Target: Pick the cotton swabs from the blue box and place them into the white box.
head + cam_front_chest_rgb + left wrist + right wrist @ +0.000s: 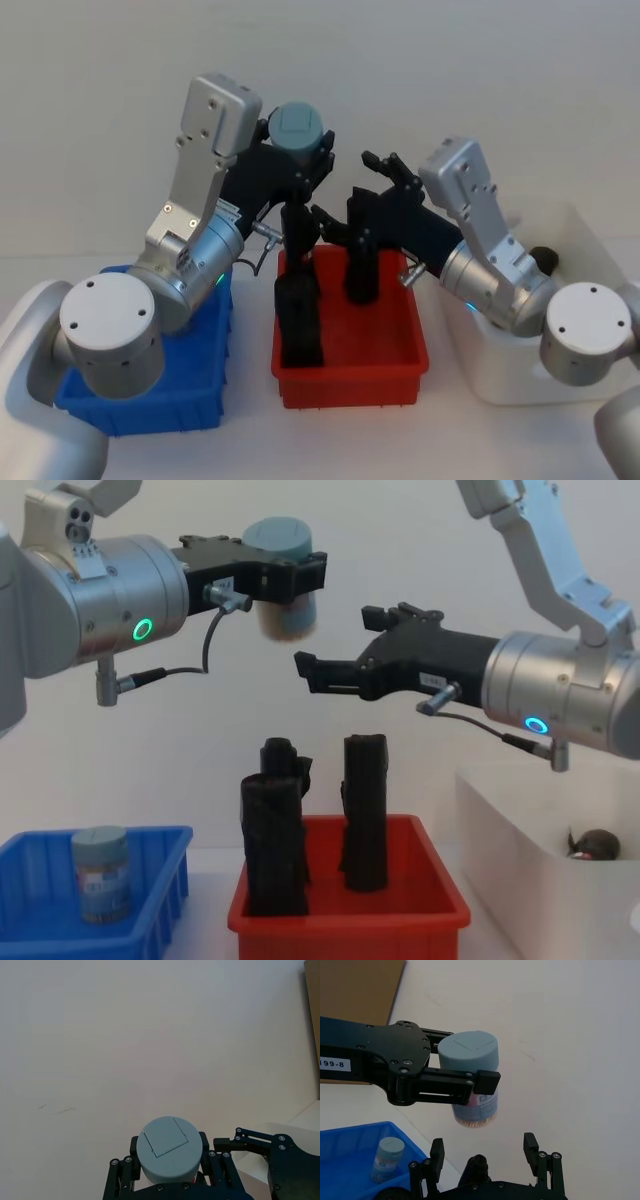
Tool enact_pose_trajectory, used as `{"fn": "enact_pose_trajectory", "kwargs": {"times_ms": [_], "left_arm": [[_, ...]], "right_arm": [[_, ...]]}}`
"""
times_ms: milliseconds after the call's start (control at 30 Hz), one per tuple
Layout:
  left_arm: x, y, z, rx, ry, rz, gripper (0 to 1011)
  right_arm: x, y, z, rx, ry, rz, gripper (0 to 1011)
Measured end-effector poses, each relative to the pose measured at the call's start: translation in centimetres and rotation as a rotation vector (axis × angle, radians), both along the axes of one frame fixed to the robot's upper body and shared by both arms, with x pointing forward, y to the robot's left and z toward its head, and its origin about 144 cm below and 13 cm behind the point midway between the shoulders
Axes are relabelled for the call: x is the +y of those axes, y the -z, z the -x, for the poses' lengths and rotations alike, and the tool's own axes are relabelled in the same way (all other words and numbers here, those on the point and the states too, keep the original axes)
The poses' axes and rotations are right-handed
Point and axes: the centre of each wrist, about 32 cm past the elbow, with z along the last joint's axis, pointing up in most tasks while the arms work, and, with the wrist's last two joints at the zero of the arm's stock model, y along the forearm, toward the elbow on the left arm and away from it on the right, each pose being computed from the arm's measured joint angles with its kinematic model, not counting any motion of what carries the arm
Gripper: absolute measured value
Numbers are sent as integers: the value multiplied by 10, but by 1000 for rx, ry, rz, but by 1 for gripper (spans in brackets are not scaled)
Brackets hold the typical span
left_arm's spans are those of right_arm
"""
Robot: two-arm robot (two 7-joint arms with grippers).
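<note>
Left gripper (290,575) clamps cotton swabs tub (283,578) aloft; right gripper (335,650), fingers spread, sits just beside and below.

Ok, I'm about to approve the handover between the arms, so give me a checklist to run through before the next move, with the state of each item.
1. Left claw shut on the cotton swab tub: ok.
2. Tub held in the air above the red bin, not touching it: ok.
3. Right claw open and empty: ok.
4. Right claw in line with the tub: cannot tell; in the chest view it sits lower and to the right.
5. White box has room: ok, with a dark object inside.
6. Another tub waits upright in the blue box: ok.
</note>
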Motion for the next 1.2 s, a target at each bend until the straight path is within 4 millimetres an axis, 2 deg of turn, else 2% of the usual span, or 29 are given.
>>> {"fn": "enact_pose_trajectory", "kwargs": {"times_ms": [567,1200], "left_arm": [[5,1,-8,95,90,40,660],[12,3,-17,161,153,78,660]], "right_arm": [[16,-1,-3,-9,0,-27,1002],[22,-1,-5,-9,22,-2,1002]]}}
